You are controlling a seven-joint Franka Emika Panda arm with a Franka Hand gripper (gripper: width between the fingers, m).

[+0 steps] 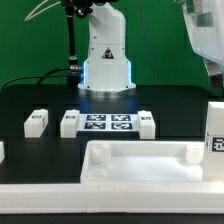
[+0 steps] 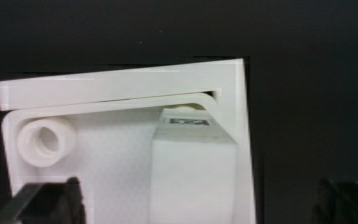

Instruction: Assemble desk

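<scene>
The tabletop (image 1: 140, 168) lies flat at 6 o'clock on the black worktop (image 1: 30, 95), with its raised rim facing up. 1 upright leg (image 1: 215, 130) stands at its corner, at 3 o'clock in the exterior view. 3 loose legs (image 1: 37, 121) (image 1: 69, 122) (image 1: 146, 123) lie in a row across the middle, from 9 o'clock inwards, on both sides of the marker board (image 1: 108, 123).

In the wrist view the pincer (image 2: 197, 205) is released. Its 2 dark fingers (image 2: 43, 200) stand wide apart and grasp nothing. Between them I see a corner of the tabletop, a round socket (image 2: 48, 143) and a leg, probably the upright one. I cannot tell if this leg is already tight in its place.

I judge that all parts are of hard plastic: stiff, light, not fragile, but smooth and a little slippery. The leg is square, so its 2 opposite flat faces give the pads a good seat; a hold near the free end, straight across, should keep it from turning in the grip. The tabletop looks too wide to span, so only its rim can be pinched. Because it is light, it may slide on the worktop when a leg is pushed or twisted.
</scene>
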